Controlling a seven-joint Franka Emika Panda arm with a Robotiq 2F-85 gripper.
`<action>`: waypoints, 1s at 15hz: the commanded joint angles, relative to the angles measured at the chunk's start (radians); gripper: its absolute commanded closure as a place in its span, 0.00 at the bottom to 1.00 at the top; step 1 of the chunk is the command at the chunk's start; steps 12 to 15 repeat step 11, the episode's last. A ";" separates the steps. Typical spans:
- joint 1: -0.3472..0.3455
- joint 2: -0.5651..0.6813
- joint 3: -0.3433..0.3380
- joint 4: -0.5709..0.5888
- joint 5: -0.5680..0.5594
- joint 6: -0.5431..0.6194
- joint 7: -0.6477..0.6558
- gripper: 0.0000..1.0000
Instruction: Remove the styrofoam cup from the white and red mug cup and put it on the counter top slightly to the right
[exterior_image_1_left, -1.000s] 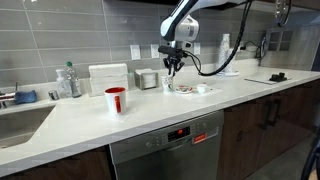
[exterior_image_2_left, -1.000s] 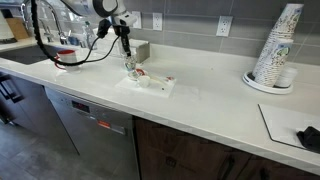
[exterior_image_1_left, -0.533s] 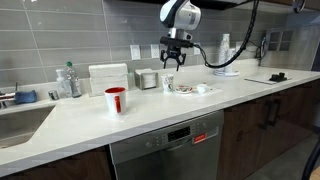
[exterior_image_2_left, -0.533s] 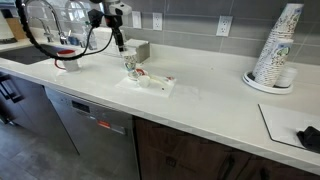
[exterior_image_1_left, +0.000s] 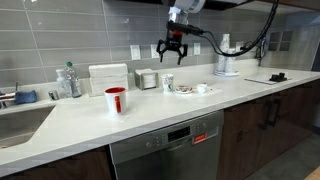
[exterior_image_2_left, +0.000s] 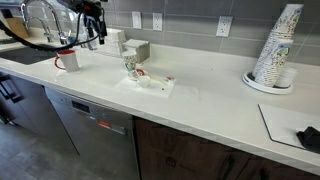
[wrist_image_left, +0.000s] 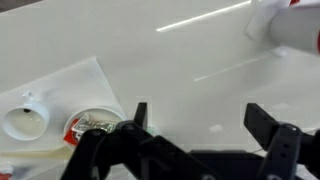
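The white and red mug stands alone on the counter top, its red inside showing. To its right the small styrofoam cup stands upright on a flat white mat. My gripper hangs well above the counter, open and holding nothing. In the wrist view the open gripper looks down at bare counter, with the cup off to the lower left on the mat.
A white napkin box, a small metal box and bottles line the back wall. A sink lies at one end. A tall stack of cups on a plate and a black item sit at the other end.
The gripper has let go of the styrofoam cup, opened wide and risen well above it. The cup stays on the mat.
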 joint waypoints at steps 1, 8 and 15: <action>0.003 -0.086 0.030 -0.097 0.029 -0.061 -0.169 0.00; 0.017 -0.101 0.057 -0.114 0.011 -0.126 -0.318 0.00; 0.018 -0.109 0.058 -0.127 0.011 -0.126 -0.339 0.00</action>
